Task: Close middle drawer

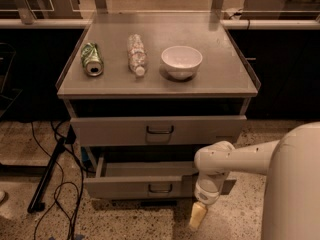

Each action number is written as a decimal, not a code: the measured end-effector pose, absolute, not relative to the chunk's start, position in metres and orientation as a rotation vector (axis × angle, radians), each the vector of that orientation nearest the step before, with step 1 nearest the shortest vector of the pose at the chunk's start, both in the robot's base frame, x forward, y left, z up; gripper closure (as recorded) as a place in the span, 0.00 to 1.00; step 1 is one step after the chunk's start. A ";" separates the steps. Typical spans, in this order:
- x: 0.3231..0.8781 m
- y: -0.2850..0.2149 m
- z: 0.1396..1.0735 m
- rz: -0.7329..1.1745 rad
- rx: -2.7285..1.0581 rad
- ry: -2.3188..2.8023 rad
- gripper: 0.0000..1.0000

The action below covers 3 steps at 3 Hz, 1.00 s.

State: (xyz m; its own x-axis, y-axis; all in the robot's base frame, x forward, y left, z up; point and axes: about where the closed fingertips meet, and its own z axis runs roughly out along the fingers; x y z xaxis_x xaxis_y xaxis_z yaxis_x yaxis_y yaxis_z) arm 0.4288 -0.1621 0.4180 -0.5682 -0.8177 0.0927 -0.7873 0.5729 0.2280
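While the middle drawer (125,188) stands ajar, the gripper (198,216), state unclear, hangs at its right end.

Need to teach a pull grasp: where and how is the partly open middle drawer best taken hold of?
Take the small dark loop handle at the centre of the middle drawer's flat front, coming straight from the front: the plain face offers nothing else to pinch. The claw hangs low by the front's right end, off the handle.
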 end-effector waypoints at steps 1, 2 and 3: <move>0.429 -0.162 0.418 -0.239 1.350 -2.615 0.42; 0.429 -0.162 0.418 -0.239 1.350 -2.615 0.65; 0.429 -0.162 0.418 -0.239 1.350 -2.615 0.88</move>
